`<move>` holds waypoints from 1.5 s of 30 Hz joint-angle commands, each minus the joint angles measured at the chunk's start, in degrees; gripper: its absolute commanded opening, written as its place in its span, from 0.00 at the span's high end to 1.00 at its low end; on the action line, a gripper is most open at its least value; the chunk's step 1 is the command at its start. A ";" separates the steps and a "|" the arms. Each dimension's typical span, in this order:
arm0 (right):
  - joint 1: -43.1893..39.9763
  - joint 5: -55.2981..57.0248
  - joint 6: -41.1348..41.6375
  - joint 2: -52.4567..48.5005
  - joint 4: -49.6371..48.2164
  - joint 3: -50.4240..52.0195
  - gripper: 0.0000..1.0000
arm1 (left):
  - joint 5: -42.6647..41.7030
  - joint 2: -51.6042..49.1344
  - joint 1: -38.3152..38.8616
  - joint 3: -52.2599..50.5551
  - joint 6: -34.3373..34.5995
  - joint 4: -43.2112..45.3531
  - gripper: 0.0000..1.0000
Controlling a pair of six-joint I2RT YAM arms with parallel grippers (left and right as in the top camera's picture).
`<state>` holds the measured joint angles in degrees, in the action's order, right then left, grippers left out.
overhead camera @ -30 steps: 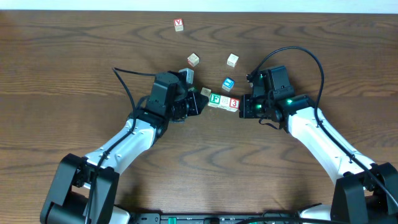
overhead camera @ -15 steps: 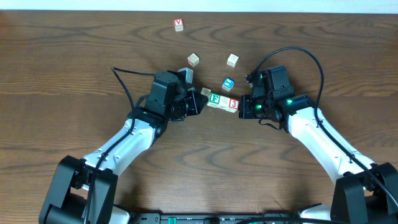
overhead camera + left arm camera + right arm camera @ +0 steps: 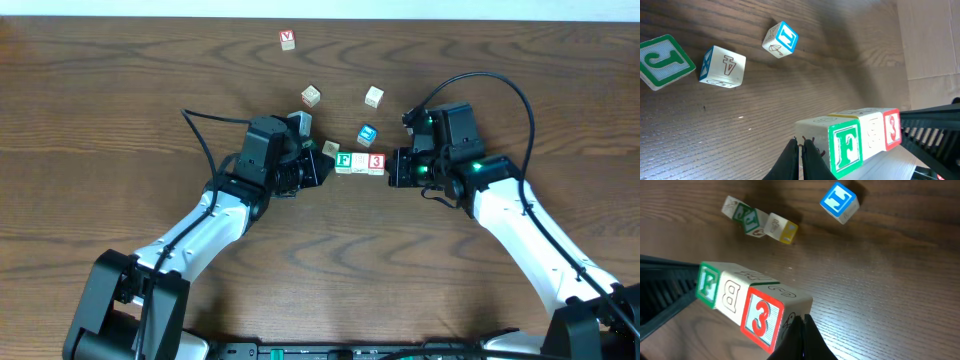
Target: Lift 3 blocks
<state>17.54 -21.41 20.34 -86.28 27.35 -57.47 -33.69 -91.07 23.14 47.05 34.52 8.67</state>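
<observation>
Three blocks form one tight row: a green "F" block [image 3: 343,160], a pale block [image 3: 360,161] and a red "3" block [image 3: 376,161]. My left gripper [image 3: 328,165] is shut, its tip pressed against the F end. My right gripper [image 3: 392,168] is shut too, its tip against the 3 end. In the left wrist view the closed left gripper [image 3: 801,145] touches the F block [image 3: 845,147]. The right wrist view has the closed right gripper [image 3: 802,322] against the side of the 3 block [image 3: 762,320]. The row seems to hang well above the wood, with its shadow beneath.
A blue-faced cube [image 3: 367,133] lies just behind the row. A small cube [image 3: 331,148] sits by the left gripper. Two pale cubes [image 3: 311,96] [image 3: 374,96] lie farther back, and a red-lettered cube [image 3: 288,39] sits near the far edge.
The row of three blocks has turned from slightly slanted to level and shifted a little. The right gripper has moved slightly up and to the right; the left arm has barely moved.
</observation>
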 commanded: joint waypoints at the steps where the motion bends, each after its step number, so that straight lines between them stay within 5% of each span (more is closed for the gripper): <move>1: 2.01 -14.01 -1.31 0.61 -0.50 -1.84 0.99 | -9.11 0.55 3.10 2.49 -0.15 1.42 0.93; 45: 1.99 -13.18 -1.29 0.61 0.11 -1.84 0.99 | -9.16 0.55 3.08 4.50 -0.09 1.88 0.93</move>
<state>17.54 -21.67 20.14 -86.08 28.12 -57.69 -33.69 -91.07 23.14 47.07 34.52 8.93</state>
